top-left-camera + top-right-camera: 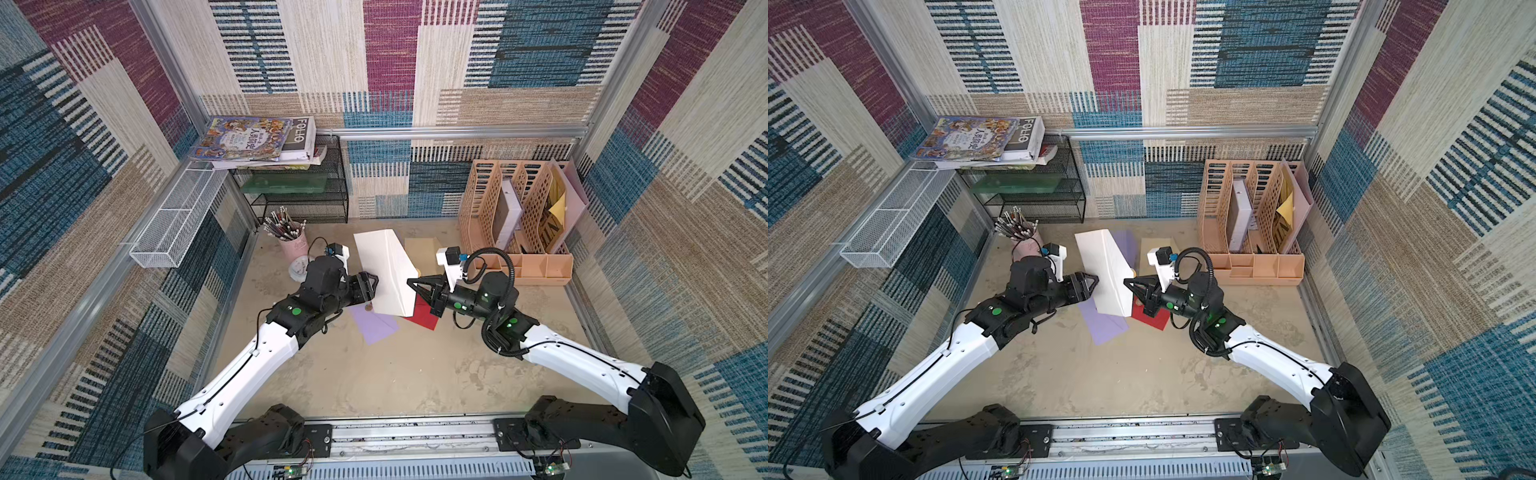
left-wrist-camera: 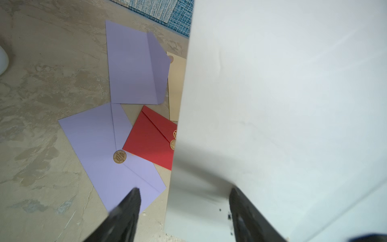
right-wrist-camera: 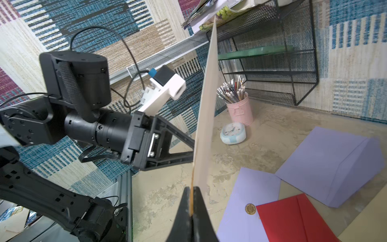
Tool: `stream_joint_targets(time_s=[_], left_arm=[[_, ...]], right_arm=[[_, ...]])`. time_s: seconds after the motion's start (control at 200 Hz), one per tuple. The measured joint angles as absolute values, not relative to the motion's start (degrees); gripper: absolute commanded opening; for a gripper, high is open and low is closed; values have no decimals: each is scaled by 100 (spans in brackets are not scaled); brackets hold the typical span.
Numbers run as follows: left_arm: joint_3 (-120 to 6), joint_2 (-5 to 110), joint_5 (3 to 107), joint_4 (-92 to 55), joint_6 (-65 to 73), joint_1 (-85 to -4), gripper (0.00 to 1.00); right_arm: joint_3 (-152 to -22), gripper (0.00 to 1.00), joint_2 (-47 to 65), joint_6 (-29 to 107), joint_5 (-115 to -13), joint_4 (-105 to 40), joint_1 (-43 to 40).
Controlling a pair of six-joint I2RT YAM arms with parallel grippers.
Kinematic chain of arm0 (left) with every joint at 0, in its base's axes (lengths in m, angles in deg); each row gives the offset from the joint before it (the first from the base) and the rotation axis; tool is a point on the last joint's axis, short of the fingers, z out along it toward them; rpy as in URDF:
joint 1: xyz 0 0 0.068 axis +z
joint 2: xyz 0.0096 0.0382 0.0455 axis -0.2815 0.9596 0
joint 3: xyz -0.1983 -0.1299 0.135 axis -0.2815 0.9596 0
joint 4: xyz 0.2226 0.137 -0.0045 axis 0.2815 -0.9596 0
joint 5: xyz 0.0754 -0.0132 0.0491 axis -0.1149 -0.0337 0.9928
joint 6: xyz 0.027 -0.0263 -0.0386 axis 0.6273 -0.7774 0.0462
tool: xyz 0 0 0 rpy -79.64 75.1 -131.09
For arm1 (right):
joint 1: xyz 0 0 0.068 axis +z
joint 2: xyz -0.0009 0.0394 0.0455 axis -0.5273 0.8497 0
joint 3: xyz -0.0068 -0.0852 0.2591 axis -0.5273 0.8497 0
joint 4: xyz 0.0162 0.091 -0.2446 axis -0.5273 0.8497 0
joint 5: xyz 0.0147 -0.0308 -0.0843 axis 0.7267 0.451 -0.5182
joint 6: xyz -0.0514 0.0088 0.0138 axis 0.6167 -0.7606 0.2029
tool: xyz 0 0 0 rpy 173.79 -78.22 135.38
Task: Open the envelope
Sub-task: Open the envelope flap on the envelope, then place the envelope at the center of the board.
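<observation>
The right pincer [image 3: 191, 189] clenches one edge of the white envelope [image 1: 386, 270], lifting it clear of the counter [image 1: 374, 374] so the left pincer [image 2: 184, 189], released and straddling the opposite edge, can likely pull it open.

White-shelled left arm [image 1: 257, 374] and right arm [image 1: 582, 361] with black joints and bases; green dots [image 1: 296, 311] mark the wrists, thin black cables [image 1: 235, 373] trace the shells, a ribbed hose [image 1: 510, 270] loops on the right, triangular black jaws.
</observation>
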State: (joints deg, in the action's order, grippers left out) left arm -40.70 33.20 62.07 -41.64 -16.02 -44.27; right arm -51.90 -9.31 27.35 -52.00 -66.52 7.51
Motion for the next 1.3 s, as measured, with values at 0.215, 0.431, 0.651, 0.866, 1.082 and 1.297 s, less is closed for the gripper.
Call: stream_joint_targets(time_s=[0.215,0.431,0.651,0.866,1.082,1.297], left_arm=[[-4065,2824,6471,-4411,-1488,-4368,70],[-4035,2322,6760,-4645,-1383,-4333,71],[-3847,1814,7014,-4841,-1329,-4322,75],[-3746,1583,7173,-4913,-1307,-4294,77],[-3753,1463,7204,-5021,-1305,-4261,77],[-3810,1248,7212,-5049,-1276,-4248,81]], right_arm=[[-5404,0,-815,2717,-5052,-6519,571],[-5575,0,-638,2691,-4933,-6434,335],[-5531,0,-540,2516,-4776,-6440,165],[-5459,0,-691,2446,-4654,-6265,12],[-5284,0,-472,2119,-4459,-6357,-25],[-5496,0,411,1537,-4267,-6954,287]])
